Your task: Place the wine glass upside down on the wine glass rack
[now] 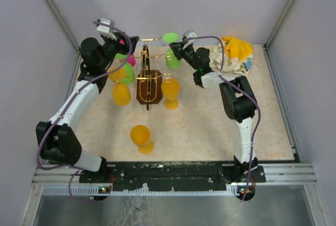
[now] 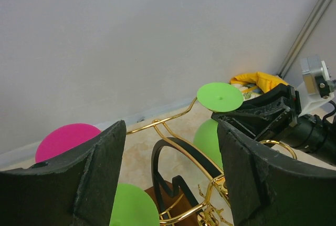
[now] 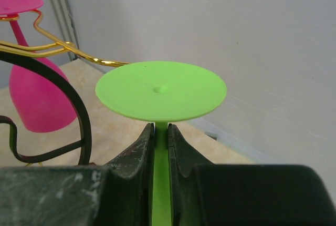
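My right gripper (image 3: pixel 161 136) is shut on the stem of a green wine glass (image 3: pixel 161 90), held upside down with its flat foot on top. In the top view this glass (image 1: pixel 170 47) is at the back right of the gold wire rack (image 1: pixel 148 81), by the tip of one arm (image 2: pixel 173 118). I cannot tell if the stem is inside the arm. My left gripper (image 2: pixel 170 173) is open and empty above the rack's back left side (image 1: pixel 126 44). A pink glass (image 3: pixel 39 100) hangs upside down from another arm.
Another green glass (image 1: pixel 127 71) hangs at the rack's left. An orange glass hangs upside down left (image 1: pixel 121 93) of the wooden base, another stands right of it, and one (image 1: pixel 140 136) is nearer the front. A yellow and white cloth (image 1: pixel 236 52) lies at the back right. Walls are close behind.
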{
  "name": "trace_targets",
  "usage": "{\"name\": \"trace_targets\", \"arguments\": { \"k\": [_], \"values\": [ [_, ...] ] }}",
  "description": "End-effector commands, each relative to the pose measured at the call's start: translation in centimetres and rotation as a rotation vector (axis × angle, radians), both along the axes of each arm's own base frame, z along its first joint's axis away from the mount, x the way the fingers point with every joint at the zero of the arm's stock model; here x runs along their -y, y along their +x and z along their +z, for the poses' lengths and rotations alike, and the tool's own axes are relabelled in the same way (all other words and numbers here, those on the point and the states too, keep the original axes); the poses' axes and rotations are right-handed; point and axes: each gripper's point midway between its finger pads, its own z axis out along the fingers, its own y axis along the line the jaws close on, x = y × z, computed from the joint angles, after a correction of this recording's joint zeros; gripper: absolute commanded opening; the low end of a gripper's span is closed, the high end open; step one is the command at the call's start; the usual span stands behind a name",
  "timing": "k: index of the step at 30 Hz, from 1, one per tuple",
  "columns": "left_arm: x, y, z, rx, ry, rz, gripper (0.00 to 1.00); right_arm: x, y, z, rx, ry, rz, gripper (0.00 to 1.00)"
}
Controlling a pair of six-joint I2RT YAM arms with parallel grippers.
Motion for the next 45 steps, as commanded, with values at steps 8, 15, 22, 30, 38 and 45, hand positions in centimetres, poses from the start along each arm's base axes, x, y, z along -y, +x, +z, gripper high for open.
{"name": "trace_targets", "arguments": {
  "k": [8, 15, 22, 30, 38, 45],
  "values": [
    [0.2, -0.1, 0.0, 0.005, -0.016, -0.025, 0.76, 0.6, -3.0, 5.4, 0.163, 0.038, 0.044, 0.0],
    [0.6, -0.4, -0.2, 0.006, -0.01, -0.054, 0.76, -0.7, -4.5, 5.8, 0.201, 0.046, 0.106, 0.21],
    [0.8, -0.8, -0.1, 0.007, -0.011, -0.069, 0.77, 0.1, -4.6, 6.3, 0.196, 0.052, 0.067, 0.37],
    [0.9, -1.9, 1.5, 0.032, -0.005, -0.085, 0.77, 3.4, -6.3, 5.8, 0.159, 0.041, -0.024, 0.46],
    [4.9, -3.7, 2.6, 0.054, 0.119, -0.177, 0.78, 8.1, -8.7, 4.2, 0.016, -0.028, -0.193, 0.57],
    [10.9, -3.6, 3.6, -0.02, 0.259, -0.254, 0.76, 14.1, -11.3, 2.4, -0.253, -0.121, -0.453, 0.57]
  ]
}}
